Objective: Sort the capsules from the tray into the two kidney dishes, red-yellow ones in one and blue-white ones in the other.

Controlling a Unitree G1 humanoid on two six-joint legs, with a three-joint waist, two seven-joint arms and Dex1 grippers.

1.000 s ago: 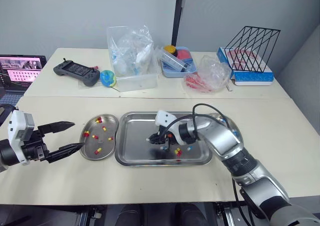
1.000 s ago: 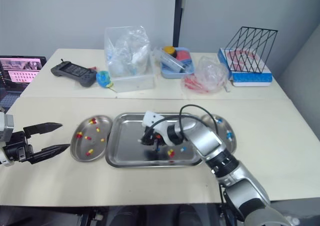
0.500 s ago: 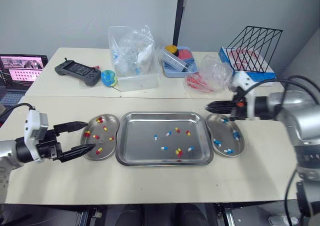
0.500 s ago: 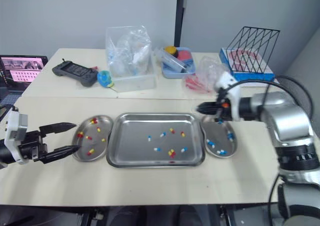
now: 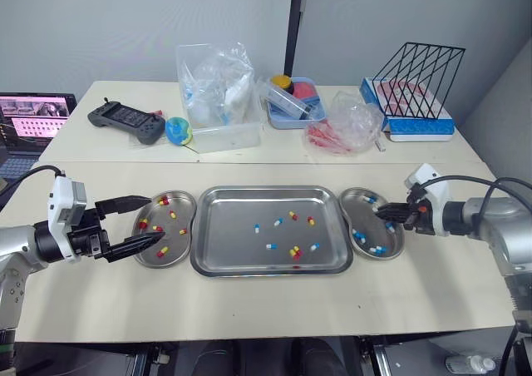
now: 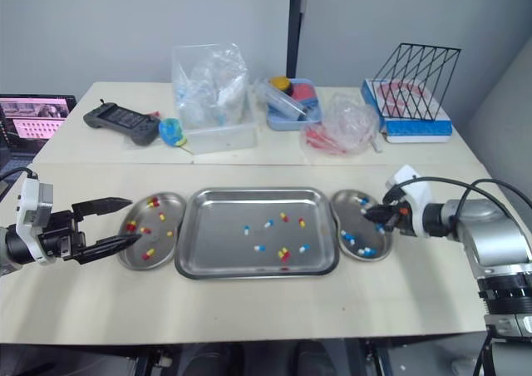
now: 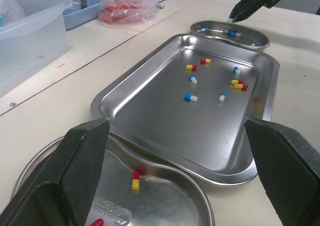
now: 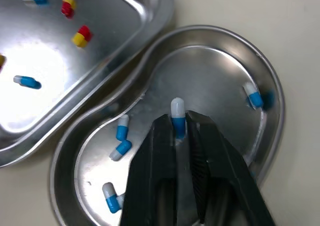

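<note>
Right pincer (image 8: 179,124) clamped on 1 blue-white capsule (image 8: 177,112), its blue end partly hidden in the grip; left pincer (image 5: 154,219) agape.

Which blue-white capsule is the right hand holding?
The capsule pinched in the right hand, white end poking out, over the right kidney dish; the others lie loose in that dish or the tray.
</note>
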